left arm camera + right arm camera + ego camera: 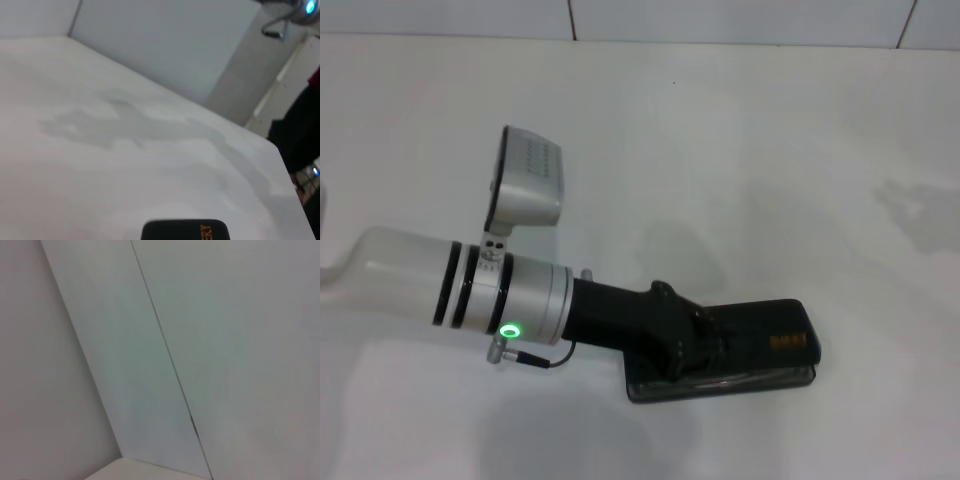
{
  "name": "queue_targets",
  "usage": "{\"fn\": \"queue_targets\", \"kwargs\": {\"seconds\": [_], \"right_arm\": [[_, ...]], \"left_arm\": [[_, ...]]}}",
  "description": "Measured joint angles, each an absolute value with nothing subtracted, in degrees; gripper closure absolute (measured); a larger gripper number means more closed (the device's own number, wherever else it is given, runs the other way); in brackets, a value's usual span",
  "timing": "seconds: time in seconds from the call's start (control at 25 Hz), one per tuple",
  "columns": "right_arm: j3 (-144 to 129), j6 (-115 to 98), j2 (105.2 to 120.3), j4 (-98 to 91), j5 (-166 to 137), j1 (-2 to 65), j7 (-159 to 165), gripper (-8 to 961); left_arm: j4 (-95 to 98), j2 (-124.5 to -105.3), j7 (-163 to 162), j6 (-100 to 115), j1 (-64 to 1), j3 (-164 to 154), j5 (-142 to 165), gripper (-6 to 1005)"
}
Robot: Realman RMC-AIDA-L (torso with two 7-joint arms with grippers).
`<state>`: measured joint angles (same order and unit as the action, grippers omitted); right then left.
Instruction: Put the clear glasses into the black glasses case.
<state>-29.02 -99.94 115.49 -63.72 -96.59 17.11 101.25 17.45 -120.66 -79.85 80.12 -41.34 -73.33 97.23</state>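
Note:
The black glasses case (pixel 770 340) lies on the white table near the front, right of centre, orange lettering on its lid. The lid stands slightly raised over the base, and pale glints show in the narrow front gap (pixel 740 380). I cannot make out the clear glasses as such. My left gripper (pixel 695 348) reaches in from the left and rests on the case's left end. The left wrist view shows only the lid's end (pixel 185 230) with orange letters. My right gripper is out of view; its wrist view shows only wall panels.
The white table (pixel 720 150) stretches all around the case, up to a tiled wall at the back. A faint grey patch (pixel 920 210) marks the table at the right. In the left wrist view the table's edge (pixel 287 170) meets a dark shape (pixel 300 130).

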Motion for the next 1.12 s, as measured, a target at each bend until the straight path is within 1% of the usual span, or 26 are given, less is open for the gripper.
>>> {"fn": "queue_targets", "kwargs": {"seconds": [0.28,0.4,0.52,0.6,0.76,0.84,0.88,1.0,1.08,1.12], "right_arm": [[-29.4,-99.9,115.49,-63.2,-96.6,17.1,101.2,788],[-29.6,-100.3,115.41,-63.2,-96.7,16.6,101.1,788],[-29.9,-102.8,115.35,-62.9,-98.2,16.7,99.5,788],[-30.9,-105.7,115.34,-62.1,-99.0,17.2,97.1,788],[-35.0,-111.5,115.61,-58.3,-97.7,17.8,90.5,787],[-38.1,-114.1,115.74,-54.9,-95.0,17.9,88.3,787],[-39.8,-115.1,115.74,-53.2,-93.2,18.0,87.9,787],[-44.5,-117.7,115.76,-49.0,-88.8,18.7,86.1,679],[-47.4,-118.5,115.83,-47.7,-87.0,19.3,85.2,607],[-48.3,-118.5,115.87,-47.5,-86.5,19.4,85.0,564]], "left_arm": [[18.5,-120.62,-79.2,81.2,-41.0,-81.3,91.1,846],[22.4,-120.35,-79.1,86.4,-39.9,-82.2,87.6,848],[30.1,-119.86,-82.2,92.4,-36.6,-81.7,83.6,847],[36.7,-119.18,-84.6,96.7,-33.0,-79.9,81.5,846],[45.8,-118.34,-86.1,106.5,-28.4,-72.7,80.6,759],[47.9,-117.76,-88.2,109.8,-27.4,-69.3,80.6,716],[48.4,-117.34,-89.5,110.7,-27.0,-68.1,80.6,677],[48.7,-115.14,-91.6,111.4,-25.8,-66.4,80.5,559],[48.3,-114.10,-91.5,111.7,-24.4,-65.0,80.3,480],[48.1,-113.81,-91.4,111.9,-24.0,-64.4,80.3,469]]}}
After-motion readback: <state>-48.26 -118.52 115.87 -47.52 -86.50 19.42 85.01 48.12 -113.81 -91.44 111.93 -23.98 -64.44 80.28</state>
